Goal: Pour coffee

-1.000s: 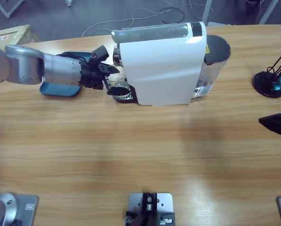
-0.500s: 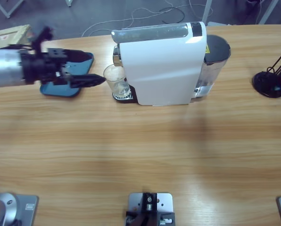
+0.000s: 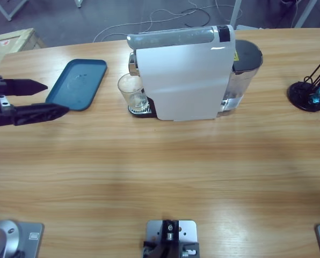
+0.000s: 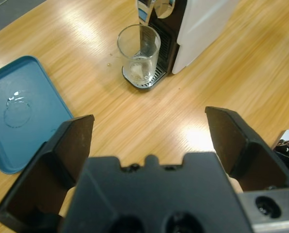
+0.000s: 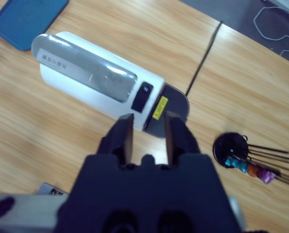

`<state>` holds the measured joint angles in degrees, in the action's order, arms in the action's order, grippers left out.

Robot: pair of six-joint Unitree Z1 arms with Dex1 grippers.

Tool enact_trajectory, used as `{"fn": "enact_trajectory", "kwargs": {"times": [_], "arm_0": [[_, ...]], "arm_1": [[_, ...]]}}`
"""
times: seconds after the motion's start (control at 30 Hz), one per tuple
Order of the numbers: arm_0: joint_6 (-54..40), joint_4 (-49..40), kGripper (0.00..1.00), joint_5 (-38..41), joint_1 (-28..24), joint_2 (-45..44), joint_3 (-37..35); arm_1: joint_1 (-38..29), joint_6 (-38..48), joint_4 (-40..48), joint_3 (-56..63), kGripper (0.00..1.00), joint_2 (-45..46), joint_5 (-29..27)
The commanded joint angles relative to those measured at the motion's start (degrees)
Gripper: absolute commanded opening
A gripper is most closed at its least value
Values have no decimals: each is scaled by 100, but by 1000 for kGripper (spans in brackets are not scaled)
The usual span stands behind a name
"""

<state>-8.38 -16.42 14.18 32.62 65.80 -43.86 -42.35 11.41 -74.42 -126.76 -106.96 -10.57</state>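
Black jaws of the left gripper [image 4: 149, 145] stand spread wide with nothing between them, hanging over bare wooden table [image 3: 160, 177]. Just ahead and to one side of it lies one blue tray [image 4: 23, 111], empty apart from a faint wet ring. Farther ahead stands one clear glass tumbler [image 4: 139, 53] on the drip grate of one white coffee machine [image 3: 184, 72], under its spout. There is no coffee yet, only something pale at the tumbler's bottom.

The right gripper [image 5: 145, 133] hovers above the machine's rear, near its dark tank [image 5: 171, 109], jaws narrowly parted around nothing; past it sits one black stand of coloured capsules [image 5: 241, 158].

Risks, as I judge them: jaws closing off-centre could tip the tumbler from the narrow grate, and a squeezed glass may slip and spill. A careless descent by the right gripper could shove the machine.
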Motion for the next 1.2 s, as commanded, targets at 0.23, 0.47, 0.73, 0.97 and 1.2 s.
{"fn": "enact_trajectory", "kwargs": {"times": [0.23,0.47,0.73,0.97,1.2], "arm_0": [[118,-31,987,15,148,-183,150],[118,125,987,-47,148,-125,262],[118,267,987,-56,148,-65,355],[118,297,991,-56,148,-102,405],[118,332,991,-54,148,-94,419]], "arm_1": [[349,-348,-350,-684,0,-1489,154],[342,-348,-456,-608,0,-1533,164],[333,-350,-451,-649,0,-1672,293],[333,-331,-451,-666,0,-1758,231],[333,-333,-451,-664,0,-1770,240]]}}
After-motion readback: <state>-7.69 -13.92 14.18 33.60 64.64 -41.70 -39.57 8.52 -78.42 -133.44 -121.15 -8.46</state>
